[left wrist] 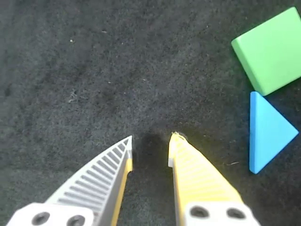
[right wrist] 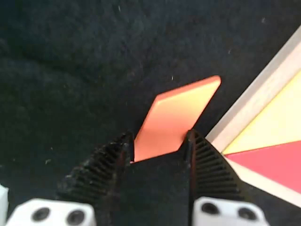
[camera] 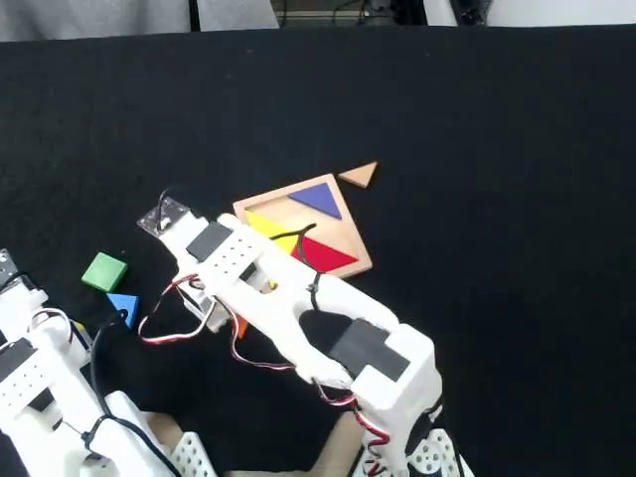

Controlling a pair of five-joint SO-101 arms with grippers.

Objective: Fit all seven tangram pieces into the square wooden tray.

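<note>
Part open around orange piece (right wrist: 181, 108), right gripper (right wrist: 159, 136) beside tray (right wrist: 254, 100), arm (camera: 298, 308) covering a tray corner

No readable text, numbers, labels or signs are showing anywhere: the wooden tray (camera: 281, 192), the orange piece (right wrist: 176, 117), the green piece (left wrist: 270, 49), the white arm (camera: 258, 278) and the black counter (camera: 497, 149) are carrying nothing legible.

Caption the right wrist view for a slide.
Right gripper part open around the orange piece beside the wooden tray holding a yellow piece and red piece.
</note>
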